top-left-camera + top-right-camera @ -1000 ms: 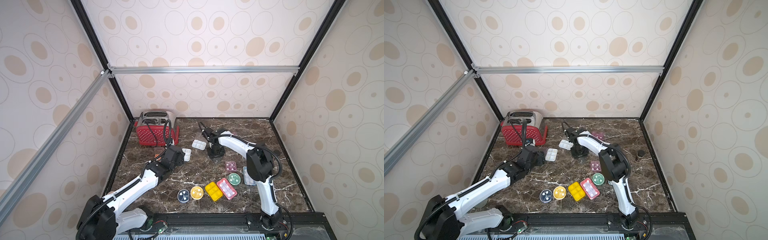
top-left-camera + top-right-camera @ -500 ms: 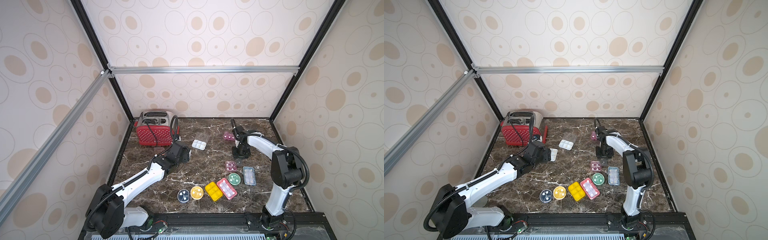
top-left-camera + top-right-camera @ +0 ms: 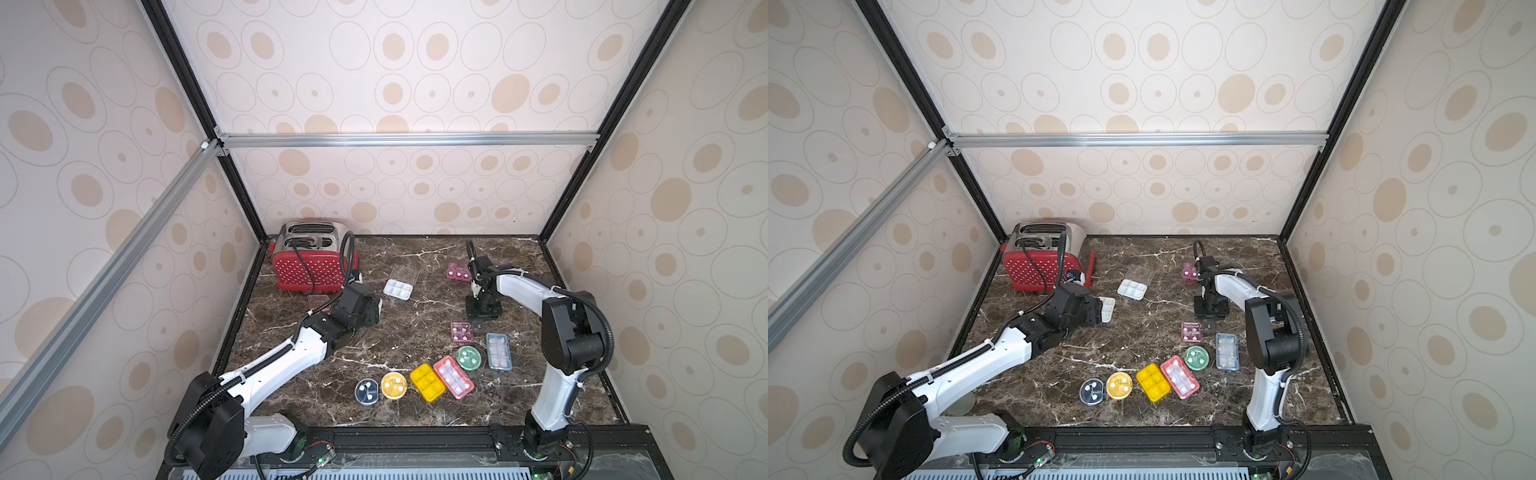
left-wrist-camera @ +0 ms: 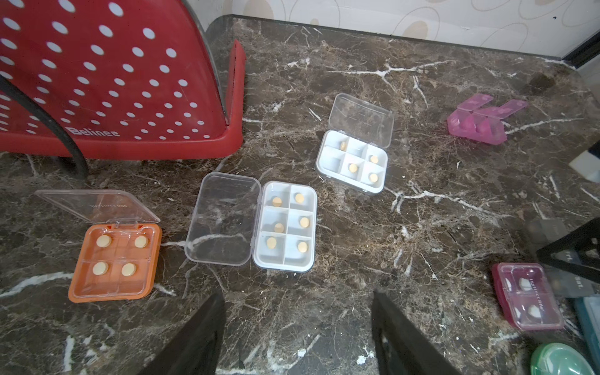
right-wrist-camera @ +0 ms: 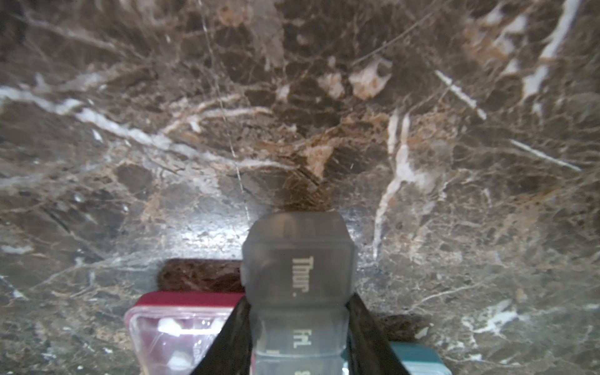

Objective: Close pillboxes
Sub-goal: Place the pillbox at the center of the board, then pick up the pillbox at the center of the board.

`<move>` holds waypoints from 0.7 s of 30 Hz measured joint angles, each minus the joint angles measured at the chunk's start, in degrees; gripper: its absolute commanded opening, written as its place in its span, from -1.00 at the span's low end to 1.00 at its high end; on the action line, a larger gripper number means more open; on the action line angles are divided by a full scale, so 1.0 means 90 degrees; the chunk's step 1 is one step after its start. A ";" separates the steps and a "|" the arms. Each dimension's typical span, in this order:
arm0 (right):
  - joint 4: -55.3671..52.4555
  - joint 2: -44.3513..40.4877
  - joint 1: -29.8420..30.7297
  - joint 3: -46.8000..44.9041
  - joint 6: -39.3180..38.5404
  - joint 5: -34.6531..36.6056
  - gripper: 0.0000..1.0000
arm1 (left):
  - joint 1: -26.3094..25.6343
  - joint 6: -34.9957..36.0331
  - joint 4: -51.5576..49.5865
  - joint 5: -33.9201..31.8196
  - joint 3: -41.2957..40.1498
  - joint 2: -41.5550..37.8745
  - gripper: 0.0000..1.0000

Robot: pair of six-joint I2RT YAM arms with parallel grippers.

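Marble tabletop (image 3: 419, 345), boxes scattered. Right gripper (image 5: 297, 334) clamped on grey day-marked pill strip (image 5: 297, 253); maroon box (image 5: 175, 328) just beside its fingers (image 5: 367, 328). Left gripper (image 4: 297, 337) spread, empty; open white pillbox (image 4: 285, 225) just ahead of its fingers (image 4: 198, 334). Step: setting the grey strip down. Likely next: release the strip, back right gripper away.

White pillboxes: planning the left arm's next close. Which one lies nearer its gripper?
The white pillbox beside the orange one, just ahead of the left gripper; the other white pillbox sits farther back.

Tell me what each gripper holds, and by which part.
Right gripper grips a grey weekday pill strip across its sides near the Fri. cell; left gripper holds nothing.
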 measured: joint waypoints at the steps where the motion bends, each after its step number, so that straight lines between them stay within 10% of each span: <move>1: 0.0000 0.0012 -0.0010 -0.0015 0.0000 0.0002 -0.23 | 0.0000 0.0000 0.0000 0.0000 -0.0005 -0.0010 0.41; 13: -0.0107 0.0034 -0.0073 0.0112 -0.0097 -0.0095 0.57 | -0.0005 -0.0019 0.0005 0.0053 -0.0143 -0.0058 0.46; 21: 0.0202 0.0034 -0.0442 0.0979 0.0206 -0.0294 0.23 | -0.0022 -0.0034 0.0012 0.0143 -0.0146 -0.0056 0.48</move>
